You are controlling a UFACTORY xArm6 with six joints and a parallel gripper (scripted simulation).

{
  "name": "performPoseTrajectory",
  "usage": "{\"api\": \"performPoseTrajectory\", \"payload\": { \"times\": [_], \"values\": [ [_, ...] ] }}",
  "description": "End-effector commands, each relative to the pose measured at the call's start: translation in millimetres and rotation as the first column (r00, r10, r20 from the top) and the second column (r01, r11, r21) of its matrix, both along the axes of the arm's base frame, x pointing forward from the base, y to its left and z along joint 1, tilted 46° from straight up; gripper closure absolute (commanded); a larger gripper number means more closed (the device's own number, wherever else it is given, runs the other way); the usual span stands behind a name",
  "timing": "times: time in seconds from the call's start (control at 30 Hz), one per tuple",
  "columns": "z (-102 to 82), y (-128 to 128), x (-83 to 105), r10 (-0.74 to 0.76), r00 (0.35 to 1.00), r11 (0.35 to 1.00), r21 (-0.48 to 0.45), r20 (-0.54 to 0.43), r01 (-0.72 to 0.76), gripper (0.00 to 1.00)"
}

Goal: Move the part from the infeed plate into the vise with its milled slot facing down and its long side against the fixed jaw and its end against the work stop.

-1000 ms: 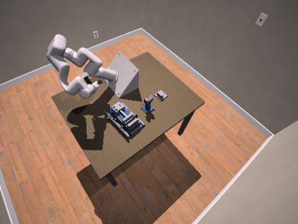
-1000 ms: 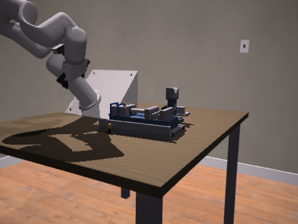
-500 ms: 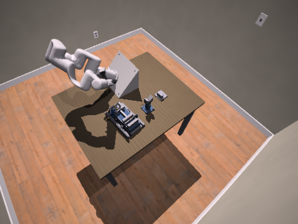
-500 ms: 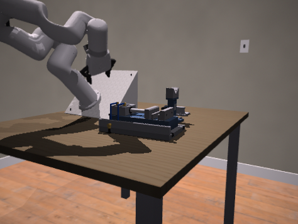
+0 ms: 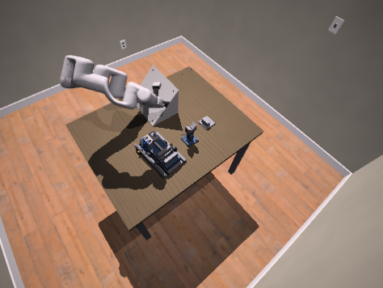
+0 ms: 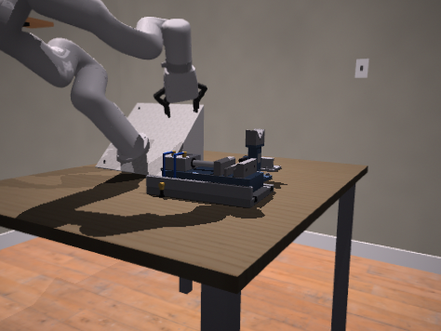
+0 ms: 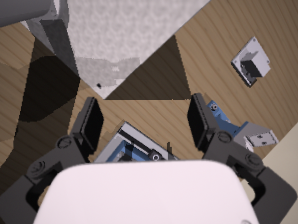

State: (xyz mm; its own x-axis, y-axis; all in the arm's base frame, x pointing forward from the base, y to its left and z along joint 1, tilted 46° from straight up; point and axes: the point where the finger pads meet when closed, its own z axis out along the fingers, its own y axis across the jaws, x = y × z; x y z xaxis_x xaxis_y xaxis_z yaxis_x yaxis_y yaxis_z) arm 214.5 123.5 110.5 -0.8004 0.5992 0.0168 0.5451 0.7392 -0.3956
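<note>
The part (image 7: 254,62), a small grey block, sits on the light infeed plate at the upper right of the wrist view. It also shows in the overhead view (image 5: 207,121), right of the V-block (image 5: 191,134). The vise (image 5: 161,154) with its blue frame and air cylinder stands at the middle of the table, jaws apart and nothing between them. My gripper (image 6: 180,110) is open and empty. It hangs high above the table near the vise's cylinder end, fingers pointing down. In the wrist view, my open fingers frame the vise's edge (image 7: 135,147).
A grey wedge-shaped mount (image 5: 159,95) carrying the arm's base stands at the back of the table, just behind my gripper. The V-block (image 6: 255,140) on its blue post stands between the vise and the infeed plate. The table's right edge lies beyond the plate.
</note>
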Motion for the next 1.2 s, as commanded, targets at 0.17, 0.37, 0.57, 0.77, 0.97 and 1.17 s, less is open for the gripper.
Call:
{"api": "performPoseTrajectory", "payload": {
  "times": [0.17, 0.37, 0.57, 0.77, 0.97, 1.17],
  "values": [
    [-43.0, 57, 35.5, -0.107, 0.979, 0.985, -0.118, 0.175, 0.129, 0.0],
    [-68.3, 92, 54.7, -0.159, 0.945, 0.963, -0.168, 0.284, 0.213, 0.0],
    [-94.4, 127, 74.4, -0.202, 0.896, 0.931, -0.207, 0.394, 0.301, 0.0],
    [-124.3, 168, 96.5, -0.236, 0.823, 0.884, -0.237, 0.517, 0.402, 0.0],
    [-144.5, 196, 112.4, -0.25, 0.762, 0.846, -0.249, 0.597, 0.472, 0.0],
    [-155.9, 211, 120.8, -0.254, 0.726, 0.823, -0.251, 0.639, 0.509, 0.0]
  ]
}}
